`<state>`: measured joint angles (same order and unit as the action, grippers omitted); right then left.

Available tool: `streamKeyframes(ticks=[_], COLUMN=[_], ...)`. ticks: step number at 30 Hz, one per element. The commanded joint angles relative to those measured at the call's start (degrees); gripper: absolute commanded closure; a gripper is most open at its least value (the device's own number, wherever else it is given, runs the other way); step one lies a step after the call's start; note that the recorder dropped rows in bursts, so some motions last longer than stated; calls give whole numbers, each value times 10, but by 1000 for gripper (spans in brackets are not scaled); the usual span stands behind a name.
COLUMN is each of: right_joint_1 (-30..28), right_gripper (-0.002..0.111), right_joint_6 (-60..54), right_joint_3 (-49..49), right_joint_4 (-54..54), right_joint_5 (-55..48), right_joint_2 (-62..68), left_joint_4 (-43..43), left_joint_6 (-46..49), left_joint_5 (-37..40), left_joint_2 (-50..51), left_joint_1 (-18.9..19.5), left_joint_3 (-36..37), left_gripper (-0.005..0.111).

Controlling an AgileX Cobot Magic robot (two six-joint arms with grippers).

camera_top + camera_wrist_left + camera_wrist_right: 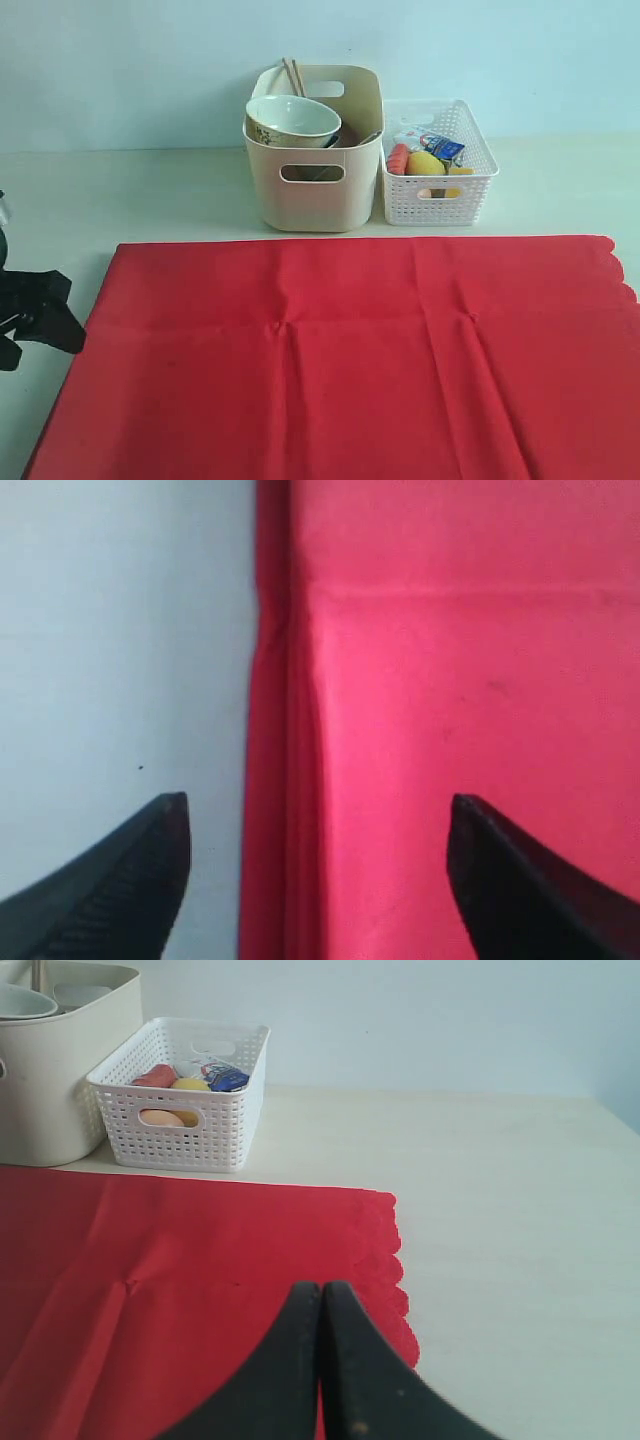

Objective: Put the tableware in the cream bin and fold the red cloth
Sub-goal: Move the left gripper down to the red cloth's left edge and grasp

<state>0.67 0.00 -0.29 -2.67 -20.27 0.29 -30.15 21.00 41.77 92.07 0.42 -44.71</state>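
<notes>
Loaded cream bin [315,190], red cloth [350,350] not yet folded.
Visible bowl [292,120], chopsticks [292,75] binned; cloth flat on table [150,190]. Wide-open left claw [318,810] straddles its side edge, empty, likely to pinch it; right claw [322,1295] closed, empty, near scalloped edge.

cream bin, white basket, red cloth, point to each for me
cream bin [312,205], exterior view, front wall under the handle cut-out
white basket [437,210], exterior view, front wall below its handle
red cloth [340,360], exterior view, flat middle of the fabric
</notes>
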Motion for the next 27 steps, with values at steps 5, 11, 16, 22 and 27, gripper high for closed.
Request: streamKeyframes(ticks=[5,11,16,22,27], right_joint_1=[-4,-4,-4,-4,-4], right_gripper=[108,108,108,108,108], right_joint_6=[0,0,0,0,0], right_joint_3=[3,3,3,3,3], right_joint_4=[-2,-2,-2,-2,-2], right_joint_5=[7,7,7,7,7], right_joint_2=[-3,-3,-3,-3,-3], left_joint_4=[-45,-45,-45,-76,-122], left_joint_6=[43,46,49,81,127], left_joint_5=[-36,-51,-51,-42,-25], left_joint_2=[60,83,107,131,152], left_joint_1=[3,3,3,3,3], left_joint_3=[2,2,1,1,1], left_gripper=[36,36,36,36,36])
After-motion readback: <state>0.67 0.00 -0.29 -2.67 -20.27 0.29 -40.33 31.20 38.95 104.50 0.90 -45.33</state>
